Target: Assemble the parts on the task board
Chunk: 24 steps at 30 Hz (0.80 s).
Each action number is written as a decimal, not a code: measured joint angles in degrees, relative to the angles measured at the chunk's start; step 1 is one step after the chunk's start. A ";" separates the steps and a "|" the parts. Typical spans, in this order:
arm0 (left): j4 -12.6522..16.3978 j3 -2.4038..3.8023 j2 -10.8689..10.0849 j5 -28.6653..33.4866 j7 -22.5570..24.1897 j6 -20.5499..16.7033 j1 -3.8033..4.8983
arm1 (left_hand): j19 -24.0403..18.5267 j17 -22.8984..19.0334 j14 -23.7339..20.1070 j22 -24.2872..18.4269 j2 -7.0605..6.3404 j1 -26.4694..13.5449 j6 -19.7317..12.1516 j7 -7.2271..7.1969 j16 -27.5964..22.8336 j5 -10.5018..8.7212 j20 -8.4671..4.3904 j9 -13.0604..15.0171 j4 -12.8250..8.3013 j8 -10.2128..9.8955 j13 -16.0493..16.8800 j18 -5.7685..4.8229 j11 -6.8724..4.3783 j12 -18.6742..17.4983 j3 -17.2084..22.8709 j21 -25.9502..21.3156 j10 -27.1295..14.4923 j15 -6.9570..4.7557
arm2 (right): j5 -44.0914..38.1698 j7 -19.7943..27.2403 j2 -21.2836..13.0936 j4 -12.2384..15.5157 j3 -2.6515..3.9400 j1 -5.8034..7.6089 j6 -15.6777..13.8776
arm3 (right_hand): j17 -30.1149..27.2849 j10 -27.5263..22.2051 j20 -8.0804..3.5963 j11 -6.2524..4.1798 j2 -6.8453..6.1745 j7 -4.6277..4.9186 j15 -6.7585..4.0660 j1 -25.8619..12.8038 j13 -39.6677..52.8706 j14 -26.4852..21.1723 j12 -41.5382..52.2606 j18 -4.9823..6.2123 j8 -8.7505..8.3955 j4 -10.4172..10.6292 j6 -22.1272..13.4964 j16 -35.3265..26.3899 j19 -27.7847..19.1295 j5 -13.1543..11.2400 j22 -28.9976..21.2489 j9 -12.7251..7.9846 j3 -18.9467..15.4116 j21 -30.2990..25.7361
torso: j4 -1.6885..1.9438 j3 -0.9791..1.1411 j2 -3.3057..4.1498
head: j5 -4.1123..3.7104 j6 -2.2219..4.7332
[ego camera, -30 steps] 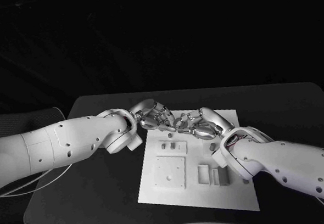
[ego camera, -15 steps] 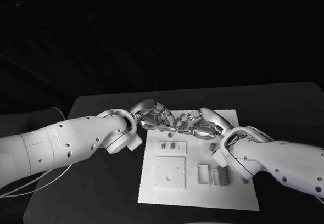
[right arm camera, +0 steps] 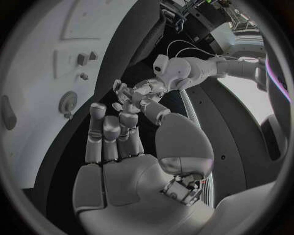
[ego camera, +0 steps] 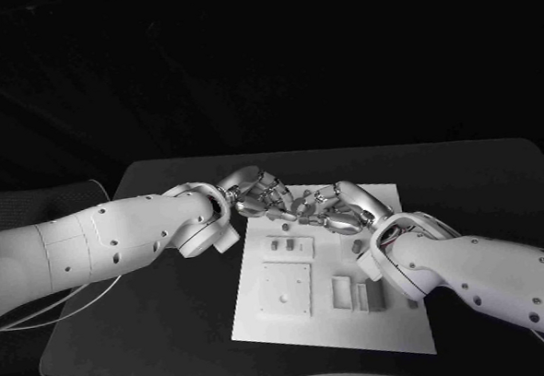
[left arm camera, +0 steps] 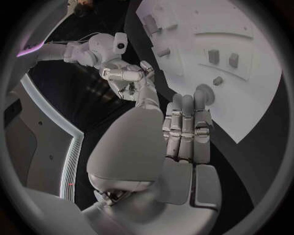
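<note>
The white task board (ego camera: 324, 288) lies in the middle of the black table. Small grey parts stand in it: two pegs (ego camera: 282, 243) near its far end, a square plate (ego camera: 284, 289), and two narrow blocks (ego camera: 357, 293) nearer me. Both hands hover close together over the board's far edge, fingertips almost meeting. My left hand (ego camera: 254, 194) has its fingers stretched out side by side with nothing in them (left arm camera: 183, 132). My right hand (ego camera: 335, 208) holds a small part at its fingertips. The right wrist view shows the pegs (right arm camera: 85, 58) and a round socket (right arm camera: 67, 103).
The board reaches close to the table's near edge (ego camera: 241, 364). Bare black tabletop (ego camera: 153, 305) lies to the left of the board and more (ego camera: 486, 180) to its right. My two forearms cross the board's left and right sides.
</note>
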 measured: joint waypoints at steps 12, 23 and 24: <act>-0.01 -0.01 0.00 0.18 -0.02 -0.02 0.00 | 0.00 0.00 0.00 0.00 -0.06 -0.06 0.00 0.00 0.00 0.00 0.00 0.01 0.00 0.00 -0.01 -0.03 0.00 0.00 0.00 0.00 0.00 0.00 | -0.31 -0.38 0.05 -0.14 0.00 0.00 0.47 | 0.00 0.00 0.00 0.00 0.00 -0.01 0.00 0.00 -0.01 0.00 0.00 0.00 -0.02 -0.15 0.01 0.00 0.00 -0.22 0.00 -0.02 -0.14 0.00 | -0.02 0.03 -0.01 | 0.03 0.00; -0.03 0.00 0.04 0.26 -0.06 -0.01 0.00 | 0.00 0.00 0.00 0.00 -0.06 -0.05 0.00 0.00 0.00 0.00 0.00 0.00 0.00 0.00 -0.01 -0.07 0.00 0.00 0.00 0.00 0.00 0.00 | -0.42 -0.55 0.06 -0.15 -0.01 0.00 0.50 | 0.00 0.00 0.00 0.00 0.00 0.05 0.00 0.00 -0.01 0.00 0.00 0.00 -0.05 0.01 -0.04 0.00 0.00 -0.44 0.00 -0.05 -0.31 0.00 | -0.02 0.03 0.00 | 0.04 0.03; -0.03 0.00 0.04 0.27 -0.06 0.00 0.00 | 0.00 0.00 0.00 0.00 -0.06 -0.05 0.00 0.00 0.00 0.00 0.00 0.00 0.00 0.00 -0.01 -0.09 0.00 0.00 0.00 0.00 0.00 0.00 | -0.43 -0.56 0.06 -0.15 -0.01 0.00 0.50 | 0.00 0.00 0.00 0.00 0.00 0.10 0.00 0.00 -0.01 0.00 0.00 0.00 -0.06 0.01 -0.10 0.00 0.00 -0.44 0.00 -0.06 -0.31 0.00 | -0.02 0.03 0.00 | 0.04 0.03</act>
